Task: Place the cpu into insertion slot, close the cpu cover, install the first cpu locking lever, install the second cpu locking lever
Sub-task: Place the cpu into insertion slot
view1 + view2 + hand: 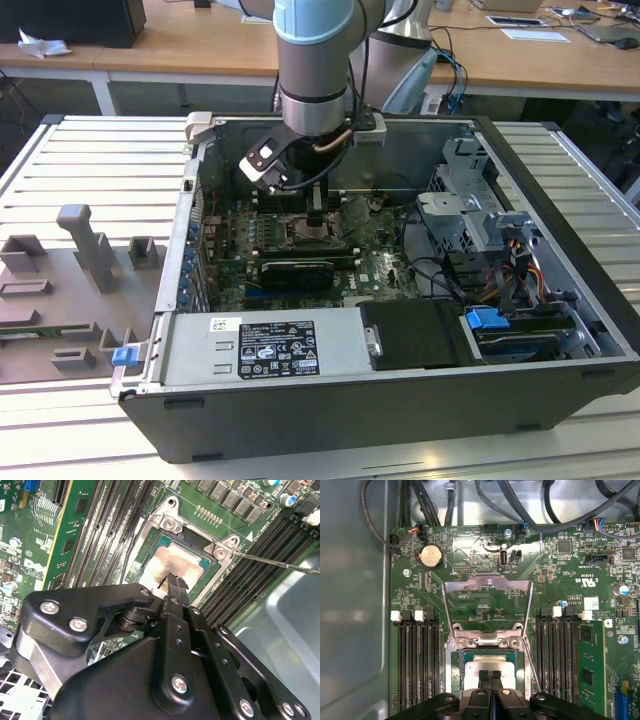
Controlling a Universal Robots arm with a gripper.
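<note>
In the exterior view, the tool was seen low inside the open computer case, in the upper middle of the frame. In the second wrist view, the tool was clenched on nothing, its tip at the cpu, which was seated in the insertion slot. In the first wrist view, the cpu cover was seen swung open beyond the slot.

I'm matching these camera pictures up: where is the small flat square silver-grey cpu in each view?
Exterior view: hidden under the black tool, in the middle of the open dark computer case.
Second wrist view: silver-grey cpu seated in the socket, at the tool tip.
First wrist view: cpu between the tool tip and the open silver-grey metal cover frame.
Shared landmark: the tool's tip over the cpu.
</note>
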